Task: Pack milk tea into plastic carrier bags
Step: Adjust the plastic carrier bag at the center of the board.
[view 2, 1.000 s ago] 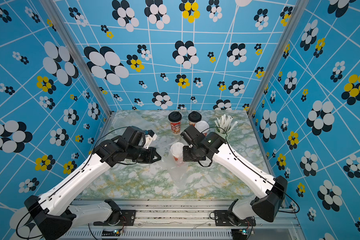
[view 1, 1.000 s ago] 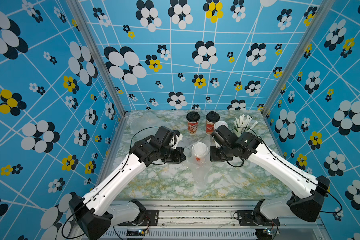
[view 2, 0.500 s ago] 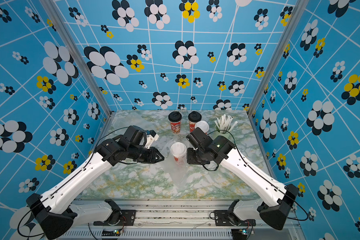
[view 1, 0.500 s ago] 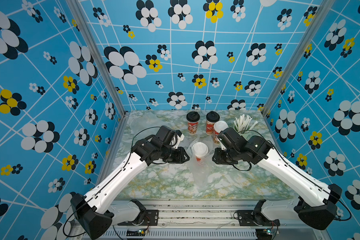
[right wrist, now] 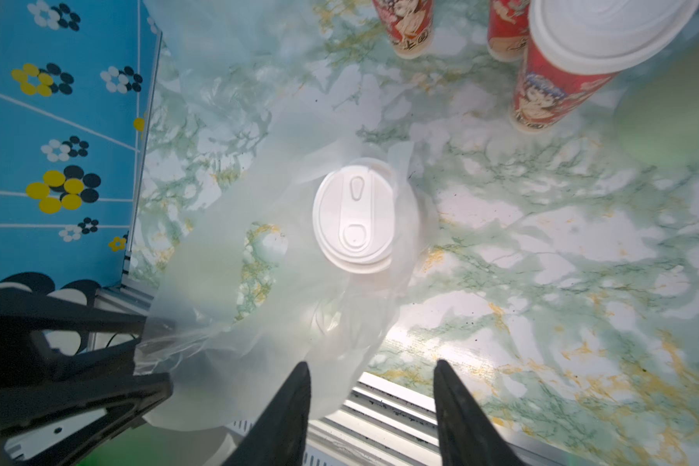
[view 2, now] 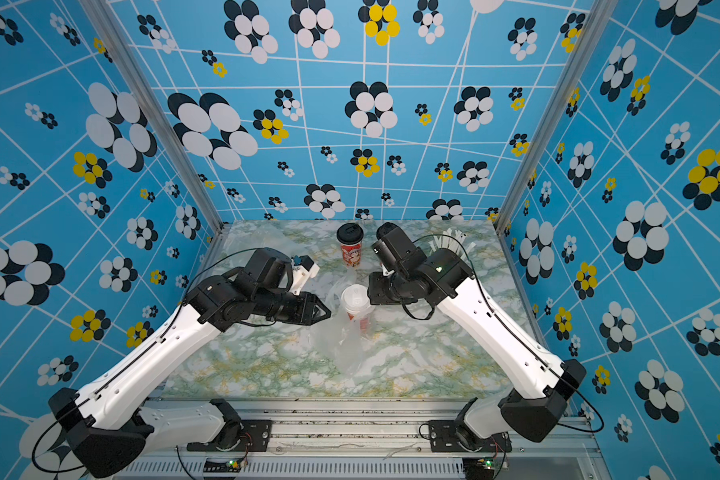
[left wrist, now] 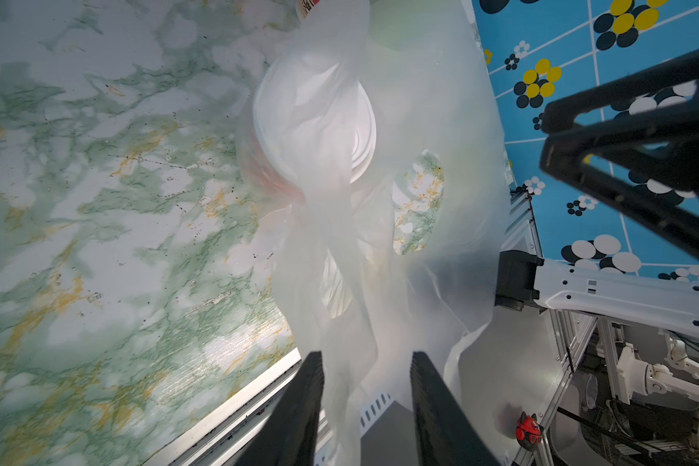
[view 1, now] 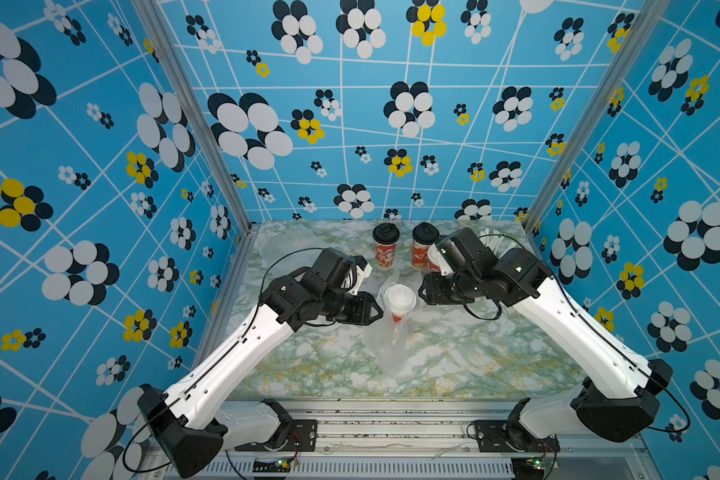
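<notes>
**Change from the earlier frame:** my left gripper (left wrist: 366, 357) and right gripper (right wrist: 372, 365) have parted their jaws and eased back from the thin transparent plastic carrier bag (view 1: 385, 349).

**Grippers:** both stand spread. Bag film hangs loose between the left jaws; nothing lies between the right.

**Task object:** a tall red-printed paper cup with a white lid (right wrist: 354, 220) stands upright inside the bag, mid-way across the green-veined marble tabletop (view 1: 454, 357). Two black-lidded cups (view 1: 386, 245) and a second white-lidded cup (right wrist: 557, 80) wait behind.

**Risks, as I judge them:** film catching on my left jaws could tip the bagged cup, and slumped bag walls could close the mouth.

**Writing:** cartoon print only; the lettering is illegible.
</notes>
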`<state>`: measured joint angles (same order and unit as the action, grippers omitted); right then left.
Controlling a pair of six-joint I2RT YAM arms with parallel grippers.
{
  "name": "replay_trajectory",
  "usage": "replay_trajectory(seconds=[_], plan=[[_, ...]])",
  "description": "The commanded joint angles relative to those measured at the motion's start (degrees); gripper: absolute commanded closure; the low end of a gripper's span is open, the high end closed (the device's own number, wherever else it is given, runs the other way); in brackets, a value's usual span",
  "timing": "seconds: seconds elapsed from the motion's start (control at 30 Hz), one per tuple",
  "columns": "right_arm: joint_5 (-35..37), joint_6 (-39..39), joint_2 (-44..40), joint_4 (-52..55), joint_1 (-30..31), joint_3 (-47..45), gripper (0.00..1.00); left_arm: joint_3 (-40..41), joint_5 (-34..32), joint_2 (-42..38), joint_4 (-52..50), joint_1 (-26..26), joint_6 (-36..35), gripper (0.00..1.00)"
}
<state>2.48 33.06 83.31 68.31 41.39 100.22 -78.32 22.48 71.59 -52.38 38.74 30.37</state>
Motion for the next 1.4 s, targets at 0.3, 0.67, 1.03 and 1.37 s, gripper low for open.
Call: replay_trajectory(seconds=[0.3,0.67,1.03,1.37], plan=[[3.97,-11.31,6.29,-1.48,-14.87,3.25,0.47,1.18,0.89,-0.6,2.28,1.16,0.79,0.96],[2.42,-13.96,14.62,-5.49,-16.93,9.17,0.38,7.93,5.97,-1.51,14.99,2.25,8.09,1.0],[4.14,-3.42,3.51,4.85,-3.86,8.72,0.36,8.61,7.83,2.92,23.57,7.65,12.08,1.0],[-0.07,8.05,-0.68,6.75,6.7,1.8,0.22,10.84,9.74,3.43,27.2,8.5,13.21,1.0]])
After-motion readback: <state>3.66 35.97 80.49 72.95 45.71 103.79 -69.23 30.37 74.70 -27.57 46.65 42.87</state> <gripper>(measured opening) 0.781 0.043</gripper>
